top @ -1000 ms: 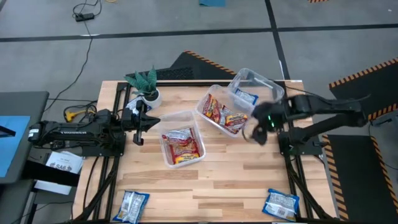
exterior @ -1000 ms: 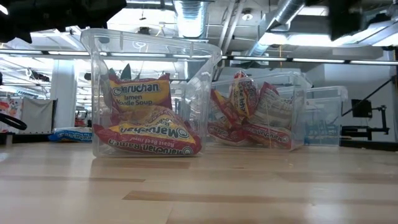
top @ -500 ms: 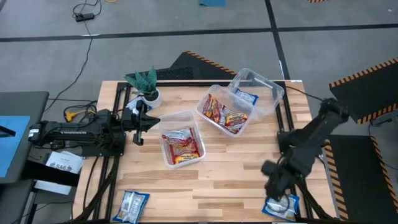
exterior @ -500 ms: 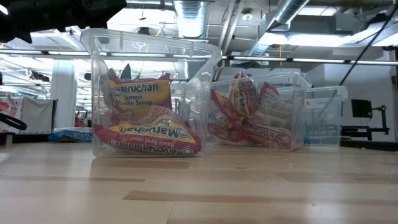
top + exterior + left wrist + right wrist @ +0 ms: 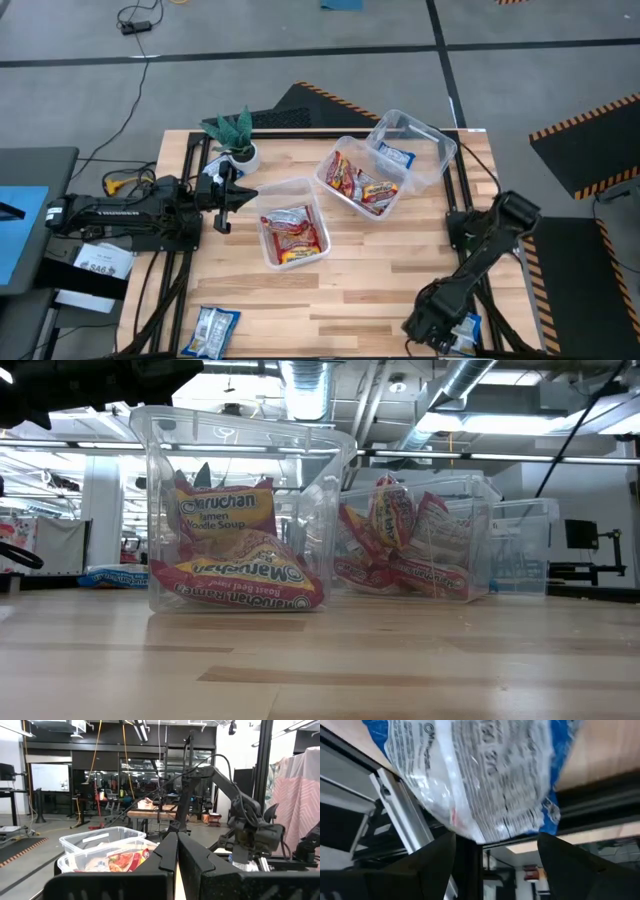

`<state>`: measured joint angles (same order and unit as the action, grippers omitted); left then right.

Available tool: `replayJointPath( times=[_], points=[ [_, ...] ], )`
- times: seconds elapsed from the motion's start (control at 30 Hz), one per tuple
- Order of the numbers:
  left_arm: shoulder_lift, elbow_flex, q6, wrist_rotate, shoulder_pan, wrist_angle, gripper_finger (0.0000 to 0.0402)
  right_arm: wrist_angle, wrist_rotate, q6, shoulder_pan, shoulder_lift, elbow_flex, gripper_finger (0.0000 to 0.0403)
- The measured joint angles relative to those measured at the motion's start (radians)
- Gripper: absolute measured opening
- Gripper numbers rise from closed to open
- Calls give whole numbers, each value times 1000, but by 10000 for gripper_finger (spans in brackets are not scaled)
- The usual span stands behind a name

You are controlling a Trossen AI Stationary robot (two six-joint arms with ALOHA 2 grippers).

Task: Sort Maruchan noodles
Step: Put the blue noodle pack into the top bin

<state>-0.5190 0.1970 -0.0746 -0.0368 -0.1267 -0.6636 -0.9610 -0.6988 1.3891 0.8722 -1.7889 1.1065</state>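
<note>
Maruchan noodles packets fill three clear tubs: red-orange-yellow ones in the middle tub [image 5: 293,236], red-and-silver ones in the tub behind it [image 5: 360,184], and a blue-and-white one in the far right tub [image 5: 408,152]. Two blue-and-white packets lie flat on the table, one at the near left [image 5: 212,330] and one at the near right corner [image 5: 468,328]. My right gripper [image 5: 432,325] hangs open and tipped down over the near right one [image 5: 480,775], a finger standing on either side [image 5: 435,865]. My left gripper [image 5: 235,195] waits shut at the left edge, holding nothing.
A small potted green plant [image 5: 235,135] stands at the far left corner. The three tubs crowd the table's middle and far right. Bare wood lies between the tubs and the near edge. The near right packet sits right at the table's edge, over the black frame [image 5: 470,865].
My right gripper has swung from above the far right tubs toward the table's near right corner, going down and tipping its fingers downward. It has stayed open and now hangs over the blue-and-white packet there. No packet has moved.
</note>
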Motion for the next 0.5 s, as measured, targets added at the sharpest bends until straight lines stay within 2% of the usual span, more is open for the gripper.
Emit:
replayJointPath(
  times=[0.33,0.43,0.5],
  points=[
    [0,0,3,0,0,0,0,-4,-9,-218,-79,-160,4,301],
    [0,0,2,0,0,0,0,-12,39,-285,-127,-166,5,301],
    [0,0,2,3,0,0,0,-11,124,-326,-164,-143,6,301]
  ],
)
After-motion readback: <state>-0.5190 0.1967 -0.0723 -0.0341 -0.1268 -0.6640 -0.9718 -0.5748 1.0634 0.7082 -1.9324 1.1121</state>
